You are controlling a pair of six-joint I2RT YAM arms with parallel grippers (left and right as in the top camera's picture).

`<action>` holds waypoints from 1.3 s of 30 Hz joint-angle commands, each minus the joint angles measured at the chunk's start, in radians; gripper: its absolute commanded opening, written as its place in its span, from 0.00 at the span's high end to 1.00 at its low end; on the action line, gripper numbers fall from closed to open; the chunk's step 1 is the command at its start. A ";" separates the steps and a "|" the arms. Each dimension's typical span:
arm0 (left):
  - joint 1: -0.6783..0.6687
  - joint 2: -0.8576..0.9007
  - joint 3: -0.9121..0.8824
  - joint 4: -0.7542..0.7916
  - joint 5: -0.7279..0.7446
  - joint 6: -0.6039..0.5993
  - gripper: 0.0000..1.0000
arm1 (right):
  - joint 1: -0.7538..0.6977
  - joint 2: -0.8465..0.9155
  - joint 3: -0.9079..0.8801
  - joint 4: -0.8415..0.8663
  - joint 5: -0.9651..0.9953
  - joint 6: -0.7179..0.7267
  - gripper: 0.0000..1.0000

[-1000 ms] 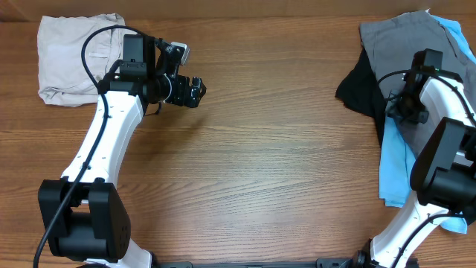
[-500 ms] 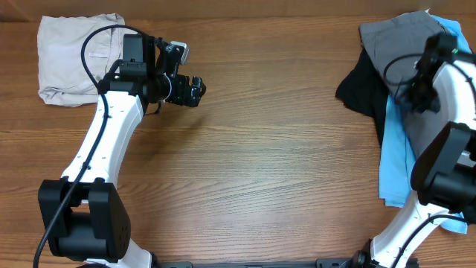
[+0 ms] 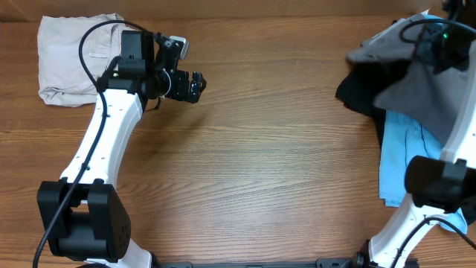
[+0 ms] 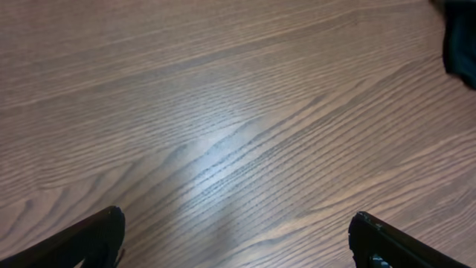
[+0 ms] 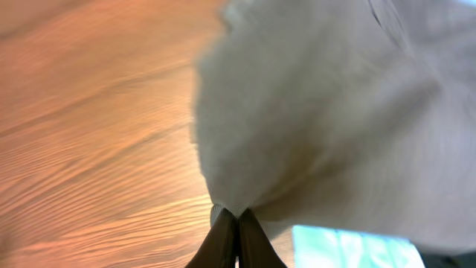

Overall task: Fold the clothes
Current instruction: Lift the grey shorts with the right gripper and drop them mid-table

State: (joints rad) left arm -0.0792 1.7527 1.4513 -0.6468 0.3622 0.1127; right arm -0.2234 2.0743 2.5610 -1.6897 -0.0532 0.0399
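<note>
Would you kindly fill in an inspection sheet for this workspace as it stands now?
Surface: wooden table, bare across the middle.
Job's things: grey shorts hang bunched from the right gripper above the pile on the right. Black garment and light-blue T-shirt lie crumpled beneath them. Beige shorts lie folded at the far left corner.
Clutter: nothing seen.
Grippers: left gripper is open and empty over bare wood beside the beige shorts. Right gripper is shut on the grey shorts.
Cables: black cable loops over the left arm and across the beige shorts.
Surroundings: nothing seen.
</note>
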 commanded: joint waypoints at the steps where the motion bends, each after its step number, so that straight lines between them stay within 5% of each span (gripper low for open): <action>1: -0.005 -0.008 0.107 -0.061 -0.008 0.023 0.03 | 0.119 -0.068 0.097 -0.004 -0.072 -0.014 0.96; 13: 0.049 -0.106 0.424 -0.355 -0.093 0.022 0.05 | 0.507 -0.191 0.111 0.008 -0.083 0.031 0.96; 31: 0.111 -0.312 0.431 -0.405 -0.110 -0.005 0.03 | 1.091 -0.365 0.111 0.171 -0.079 0.072 0.96; 39: 0.136 -0.353 0.431 -0.422 -0.110 -0.005 0.02 | 1.175 -0.362 0.109 0.117 0.141 0.128 0.96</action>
State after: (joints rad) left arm 0.0544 1.4296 1.8652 -1.0706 0.2539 0.1120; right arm 0.9543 1.7245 2.6469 -1.5635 -0.0689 0.1246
